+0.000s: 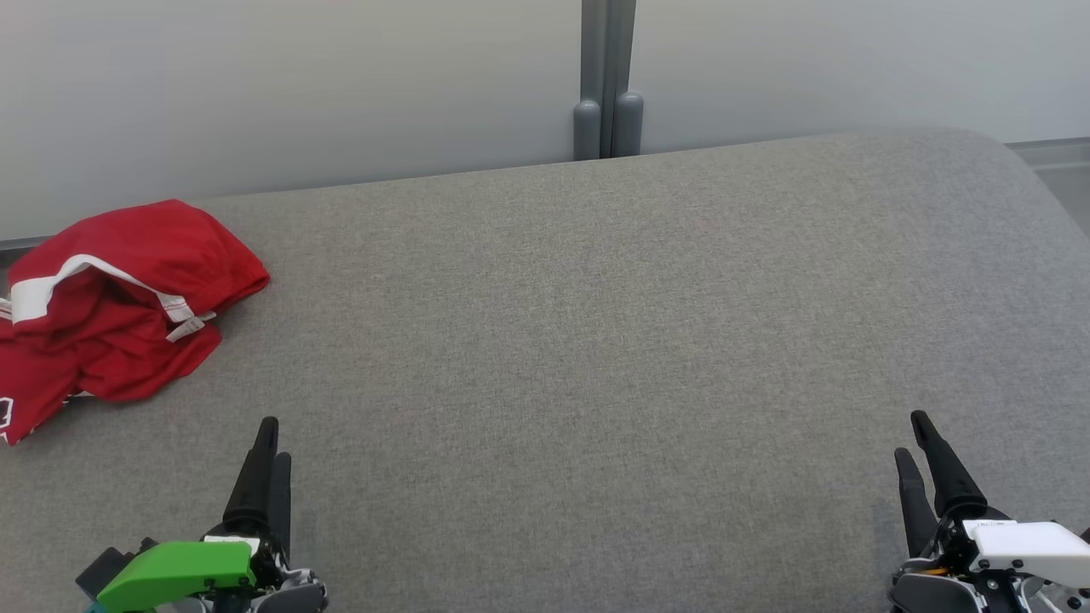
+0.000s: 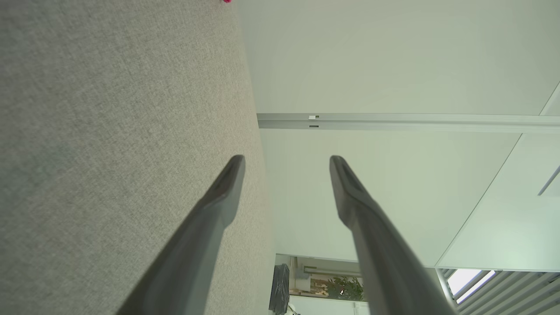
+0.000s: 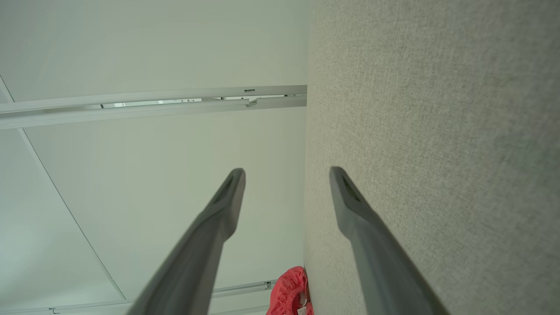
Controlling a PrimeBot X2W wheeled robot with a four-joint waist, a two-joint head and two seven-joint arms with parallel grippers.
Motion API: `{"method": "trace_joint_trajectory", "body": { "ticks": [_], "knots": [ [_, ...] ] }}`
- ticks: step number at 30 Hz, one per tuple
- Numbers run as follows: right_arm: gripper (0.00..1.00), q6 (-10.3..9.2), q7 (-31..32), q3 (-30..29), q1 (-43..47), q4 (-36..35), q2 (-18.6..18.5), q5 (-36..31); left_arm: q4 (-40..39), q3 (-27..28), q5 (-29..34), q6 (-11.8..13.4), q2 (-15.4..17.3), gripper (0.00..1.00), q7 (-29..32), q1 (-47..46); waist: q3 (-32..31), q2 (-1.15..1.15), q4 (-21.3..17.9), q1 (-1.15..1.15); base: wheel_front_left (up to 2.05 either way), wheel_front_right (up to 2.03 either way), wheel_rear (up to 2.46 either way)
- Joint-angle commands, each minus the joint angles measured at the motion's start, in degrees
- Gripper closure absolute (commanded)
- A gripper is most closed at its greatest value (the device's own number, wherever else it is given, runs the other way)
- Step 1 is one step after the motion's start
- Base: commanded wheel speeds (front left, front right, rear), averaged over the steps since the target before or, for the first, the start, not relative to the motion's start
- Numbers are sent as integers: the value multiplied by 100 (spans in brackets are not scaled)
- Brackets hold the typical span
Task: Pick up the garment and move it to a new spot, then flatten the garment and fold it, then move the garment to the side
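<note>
Starting at the far left: the red garment (image 1: 119, 298) sits in a crumpled heap on the grey bench (image 1: 596, 340), up near the back edge, with part of it running off the left side of the head view. The heap looks longest on a diagonal, near-left to far-right, with white trim (image 1: 51, 285) bunched across the top.

Next over, the left jaws are spread apart and holding nothing, down at the near edge with the tips pointing away from the robot. From them the garment lies ahead and off to the left, fairly near.

Way over on the right, the right jaws are spread and empty too, well apart from the cloth with most of the bench between. So I'd say the left arm is clearly the nearer one, and the reach probably goes forward and leftward.
</note>
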Motion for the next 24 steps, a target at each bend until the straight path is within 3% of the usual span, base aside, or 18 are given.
{"method": "trace_joint_trajectory", "body": {
  "ticks": [1,11,24],
  "knots": [
    [0,3,-71,24,-67,-114,-28,-89,-136,-55,69,-17,15,0,-62,-87,0,0,0,0,0,0,0],
    [0,4,-339,26,-102,-230,-39,-687,-227,-126,556,-16,21,0,-320,-112,0,0,-1,0,0,0,0],
    [0,6,-645,203,-175,-657,-51,-2137,-657,-243,1877,218,28,0,-615,-118,-5,0,3,0,0,0,0]
  ]
}}
